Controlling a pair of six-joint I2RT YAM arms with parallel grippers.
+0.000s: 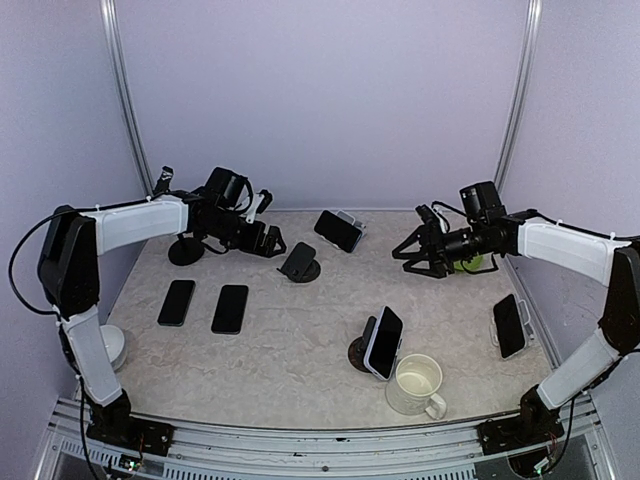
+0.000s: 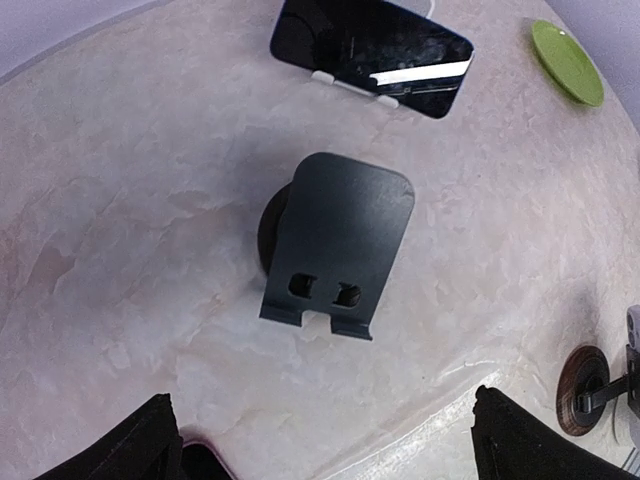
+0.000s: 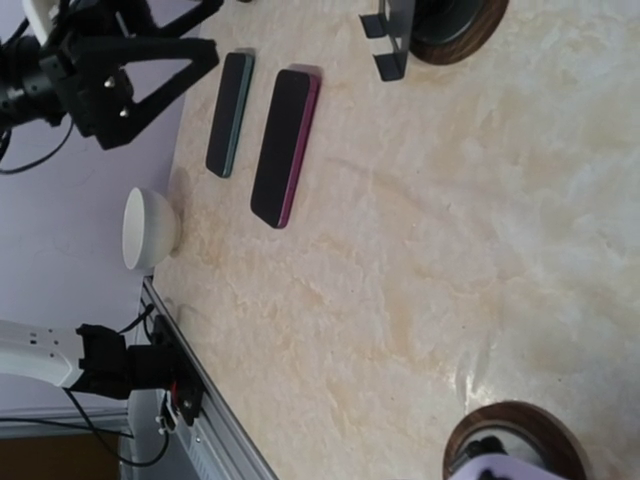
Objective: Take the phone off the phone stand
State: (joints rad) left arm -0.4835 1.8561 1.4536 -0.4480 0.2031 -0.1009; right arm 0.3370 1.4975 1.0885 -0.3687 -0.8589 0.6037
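Left gripper (image 1: 268, 240): jaws wide, empty, over the bare black stand (image 2: 335, 245). Phone (image 2: 372, 48) rests landscape on the white stand (image 2: 388, 98) just beyond, its long axis parallel to the finger-to-finger line. Right gripper (image 1: 410, 257), also spread and empty, is about equally near.

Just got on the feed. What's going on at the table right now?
Neither arm holds anything. The left gripper hovers open above an empty black stand, with two flat phones lying on the table towards the left side. Three more phones are propped on stands: the back phone, the centre phone beside the mug, and the right-edge phone. The right gripper hangs open near the green plate.
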